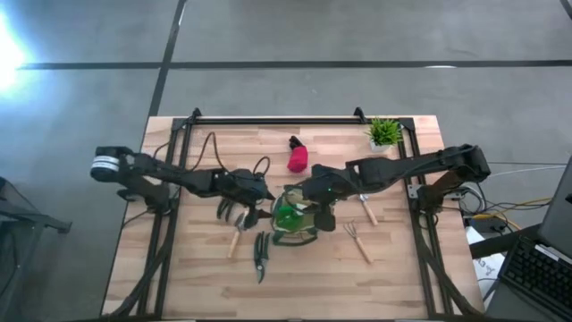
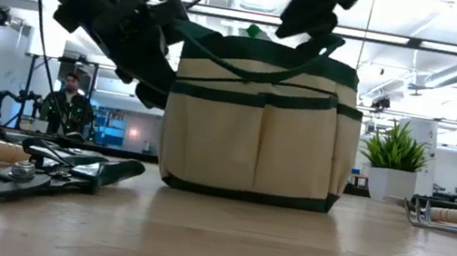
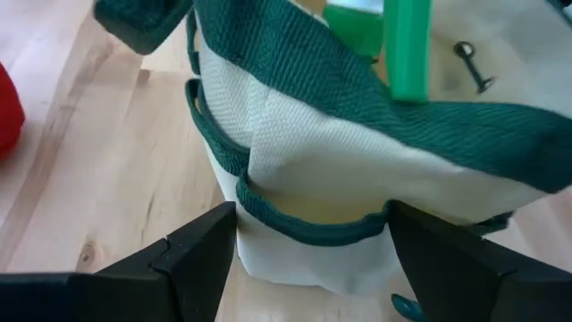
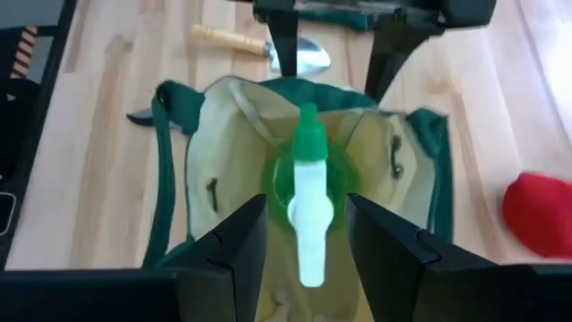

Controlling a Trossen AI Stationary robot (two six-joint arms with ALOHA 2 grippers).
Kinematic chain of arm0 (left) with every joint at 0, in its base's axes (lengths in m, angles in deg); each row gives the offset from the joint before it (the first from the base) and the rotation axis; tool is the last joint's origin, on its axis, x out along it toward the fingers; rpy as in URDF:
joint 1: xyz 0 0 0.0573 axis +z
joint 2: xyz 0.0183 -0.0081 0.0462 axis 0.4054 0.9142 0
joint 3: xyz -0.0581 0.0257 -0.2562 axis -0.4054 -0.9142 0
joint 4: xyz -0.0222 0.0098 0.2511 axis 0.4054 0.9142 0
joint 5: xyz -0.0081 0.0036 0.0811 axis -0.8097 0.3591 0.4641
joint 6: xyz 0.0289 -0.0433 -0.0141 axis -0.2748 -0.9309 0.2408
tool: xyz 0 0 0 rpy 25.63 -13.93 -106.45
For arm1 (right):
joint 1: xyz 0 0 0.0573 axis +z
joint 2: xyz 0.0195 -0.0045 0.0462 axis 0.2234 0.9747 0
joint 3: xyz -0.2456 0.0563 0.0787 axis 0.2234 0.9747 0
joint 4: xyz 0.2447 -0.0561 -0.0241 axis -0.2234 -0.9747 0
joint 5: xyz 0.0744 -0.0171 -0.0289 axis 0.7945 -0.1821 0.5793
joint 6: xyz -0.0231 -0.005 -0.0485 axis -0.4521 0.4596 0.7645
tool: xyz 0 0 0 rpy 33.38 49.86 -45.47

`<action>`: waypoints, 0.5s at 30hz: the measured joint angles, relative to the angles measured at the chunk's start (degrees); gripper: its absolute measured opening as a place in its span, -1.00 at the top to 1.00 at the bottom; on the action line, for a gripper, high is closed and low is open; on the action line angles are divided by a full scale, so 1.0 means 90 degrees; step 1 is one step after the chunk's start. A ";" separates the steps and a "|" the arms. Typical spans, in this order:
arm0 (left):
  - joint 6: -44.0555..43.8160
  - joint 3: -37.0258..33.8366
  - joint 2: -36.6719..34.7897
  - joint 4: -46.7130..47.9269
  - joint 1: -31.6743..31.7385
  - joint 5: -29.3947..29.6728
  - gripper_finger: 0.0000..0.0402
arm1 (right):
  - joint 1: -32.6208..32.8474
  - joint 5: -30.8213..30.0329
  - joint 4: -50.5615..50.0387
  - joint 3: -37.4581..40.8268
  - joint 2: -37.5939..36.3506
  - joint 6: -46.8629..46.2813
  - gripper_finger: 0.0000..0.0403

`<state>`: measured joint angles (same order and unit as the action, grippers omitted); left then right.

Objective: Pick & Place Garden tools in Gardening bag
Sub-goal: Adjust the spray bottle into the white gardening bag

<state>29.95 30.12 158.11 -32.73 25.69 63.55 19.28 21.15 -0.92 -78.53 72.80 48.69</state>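
The olive-tan gardening bag with a dark green rim stands upright mid-table, seen also in the low view. The green spray bottle stands inside it, its top showing above the rim. My right gripper is open above the bag, one finger on either side of the bottle. My left gripper is at the bag's left side, open around its wall. The black pruning shears, trowel, rake and red-and-black piece lie on the table around the bag. My left gripper is around the bag's left side wall at a pocket band, which bulges between its two wide-set fingers. The fingers come slanting down from the table's left. The bag stands upright on its base on the table. Of my right gripper, I cannot tell whether its fingers touch the spray bottle; they point down from above into the bag's mouth.
A small potted plant stands at the far right corner. Another wooden handle lies right of the bag. The bag's dark loop handles hang outward. A person sits in the room beyond the table.
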 joint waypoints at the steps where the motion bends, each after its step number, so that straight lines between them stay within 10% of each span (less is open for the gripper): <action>1: -0.0001 0.0040 0.0071 -0.0003 0.0000 -0.0002 -0.46 | 0.0019 -0.0030 0.0001 0.0065 -0.0018 -0.0063 0.23; 15: -0.0013 0.0113 -0.0079 0.0149 0.0000 0.0000 -0.46 | 0.0071 -0.0446 0.0901 0.0651 0.0034 -0.0210 0.11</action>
<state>29.84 31.14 157.40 -31.39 25.69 63.55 19.92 17.14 7.19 -72.68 73.10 46.80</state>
